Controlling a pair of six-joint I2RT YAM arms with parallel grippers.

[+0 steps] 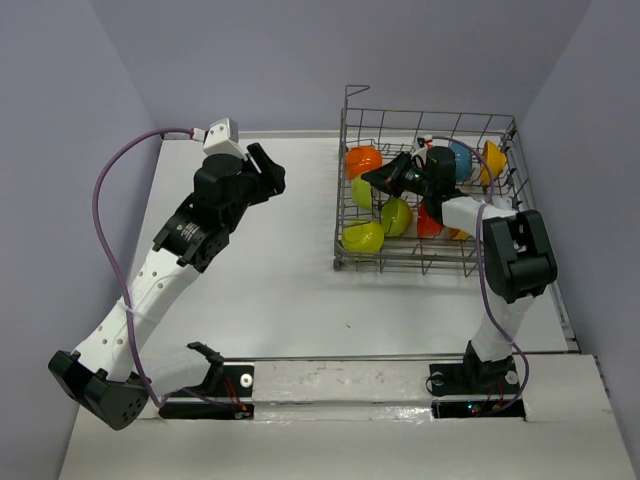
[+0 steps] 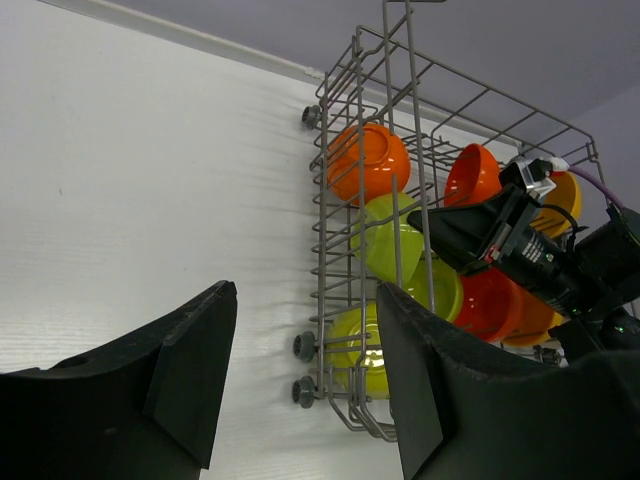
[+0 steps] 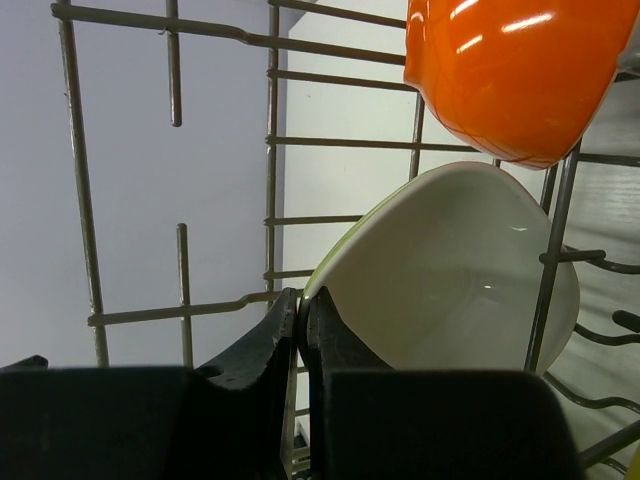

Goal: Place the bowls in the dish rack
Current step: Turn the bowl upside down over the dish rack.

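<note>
The dish rack (image 1: 345, 255) stands on the desk (image 1: 270, 290) at its far right corner, with its right side along the desk's right edge. All the bowls (image 1: 395, 215) in view are inside it, propped on edge among the tines. An orange bowl (image 1: 362, 160) is in the rack's far left corner, with a lime-green bowl (image 1: 360, 192) just nearer. A yellow-green bowl (image 1: 362, 237) is by the near left corner. A blue bowl (image 1: 462, 158) and an orange-yellow bowl (image 1: 490, 160) are toward the far right corner.

The right arm reaches over the rack from its near right side. The right gripper (image 3: 301, 335) is closed, with the rim of the lime-green bowl pinched between its fingers. Its tips are down among the wires, on the rim of the lime-green bowl, whose inside is white.

The left gripper (image 2: 300, 370) is over bare desk left of the rack, apart from it. Its fingers are partly spread and hold nothing.
</note>
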